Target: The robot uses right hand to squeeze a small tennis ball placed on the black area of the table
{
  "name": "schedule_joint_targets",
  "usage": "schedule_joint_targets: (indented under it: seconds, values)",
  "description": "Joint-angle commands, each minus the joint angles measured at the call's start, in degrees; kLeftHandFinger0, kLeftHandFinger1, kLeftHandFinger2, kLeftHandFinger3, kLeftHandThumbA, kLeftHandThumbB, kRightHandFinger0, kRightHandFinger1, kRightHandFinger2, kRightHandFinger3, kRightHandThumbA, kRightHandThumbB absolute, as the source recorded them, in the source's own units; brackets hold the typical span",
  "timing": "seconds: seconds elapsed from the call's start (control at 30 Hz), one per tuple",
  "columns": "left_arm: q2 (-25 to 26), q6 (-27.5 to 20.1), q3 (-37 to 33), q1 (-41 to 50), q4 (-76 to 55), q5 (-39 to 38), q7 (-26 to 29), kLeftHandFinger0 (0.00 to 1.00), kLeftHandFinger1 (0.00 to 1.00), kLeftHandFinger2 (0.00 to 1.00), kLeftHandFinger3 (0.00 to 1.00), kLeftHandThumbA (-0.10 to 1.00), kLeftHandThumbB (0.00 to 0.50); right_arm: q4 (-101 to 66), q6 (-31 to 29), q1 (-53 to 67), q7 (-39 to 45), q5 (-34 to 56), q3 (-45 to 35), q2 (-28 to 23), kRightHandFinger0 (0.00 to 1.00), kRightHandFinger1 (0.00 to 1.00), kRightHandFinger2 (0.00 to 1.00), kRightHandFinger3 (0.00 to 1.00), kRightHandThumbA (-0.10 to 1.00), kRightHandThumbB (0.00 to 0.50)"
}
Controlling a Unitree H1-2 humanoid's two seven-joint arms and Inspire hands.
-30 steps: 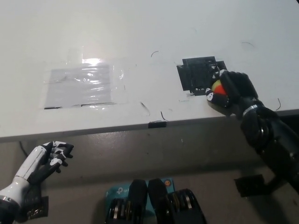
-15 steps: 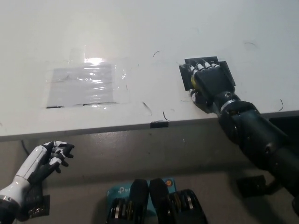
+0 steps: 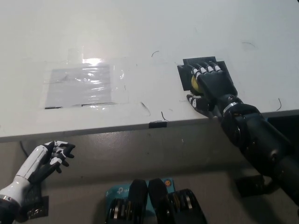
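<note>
My black right hand point(image 3: 211, 86) lies palm down over the black area point(image 3: 187, 70) near the table's front right edge. A sliver of the yellow tennis ball point(image 3: 195, 82) shows at the hand's left side, under the fingers point(image 3: 204, 70). The hand is opening over the ball, which is mostly hidden. My white left hand point(image 3: 49, 157) rests below the table edge at the lower left, its fingers loosely curled and holding nothing.
A grey rectangle under shiny clear tape point(image 3: 80, 86) lies on the white table point(image 3: 140, 37) at the left. A small black tab point(image 3: 157, 124) sits on the front edge. Thin dark marks dot the tabletop.
One second ago the right hand held the ball turned sideways at the patch's right edge. It has since rolled palm down over the black patch, covering the ball. The left hand has not moved.
</note>
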Motion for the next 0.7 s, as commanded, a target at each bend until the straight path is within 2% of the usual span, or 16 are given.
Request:
schedule_joint_targets:
  seconds: [0.0,0.2,0.27,0.33,0.43,0.5,0.57,0.6,0.67]
  values:
    - [1.5,-1.0,0.3,-1.1,-1.3,0.5,0.0,0.4,0.46,0.53,0.64,0.83,0.0,-3.7,3.6,0.4,5.3,-0.9,-1.7,-0.9,1.0,1.0,1.0,1.0,1.0,0.5]
    - [1.4,-1.8,0.5,-1.3,-0.6,0.0,-0.1,0.41,0.47,0.54,0.65,0.83,0.013,-5.1,2.6,1.5,2.3,-0.6,-4.6,-0.4,1.0,1.0,1.0,1.0,1.0,0.5]
    - [1.2,-1.4,0.6,-0.7,-0.9,0.0,0.0,0.41,0.47,0.54,0.66,0.84,0.021,-7.1,2.5,2.3,2.7,0.3,-6.3,-0.2,1.0,1.0,1.0,1.0,0.93,0.5]
    - [1.1,-1.9,0.6,-0.7,-0.5,0.2,0.3,0.41,0.47,0.54,0.64,0.84,0.019,-12.4,3.8,3.4,5.2,2.6,-9.2,-0.2,1.0,1.0,1.0,1.0,0.93,0.493]
    - [1.0,-2.5,0.7,-0.5,-0.4,0.0,0.4,0.41,0.47,0.54,0.65,0.84,0.012,-20.5,5.0,4.7,7.3,2.8,-12.0,-0.7,1.0,1.0,1.0,1.0,0.91,0.465]
    - [1.0,-2.0,0.9,-0.3,-0.4,-0.4,0.3,0.42,0.48,0.55,0.66,0.85,0.033,-27.3,6.3,5.8,8.0,2.6,-14.3,-1.1,1.0,1.0,1.0,1.0,0.85,0.438]
    - [0.8,-1.5,1.0,-0.4,-0.4,-0.6,0.3,0.42,0.48,0.55,0.66,0.85,0.038,-31.3,6.7,6.5,8.2,2.0,-15.7,-1.5,1.0,1.0,1.0,1.0,0.84,0.436]
    - [0.8,-1.4,1.0,-0.4,-0.4,-0.7,0.3,0.42,0.48,0.55,0.66,0.85,0.035,-35.6,6.7,7.7,7.9,2.3,-17.3,-2.4,1.0,1.0,1.0,1.0,0.69,0.369]
    - [0.8,-1.4,1.0,-0.4,-0.3,-0.5,0.4,0.42,0.48,0.55,0.66,0.86,0.038,-40.4,6.7,9.3,7.1,1.9,-19.3,-3.2,1.0,1.0,1.0,1.0,0.66,0.357]
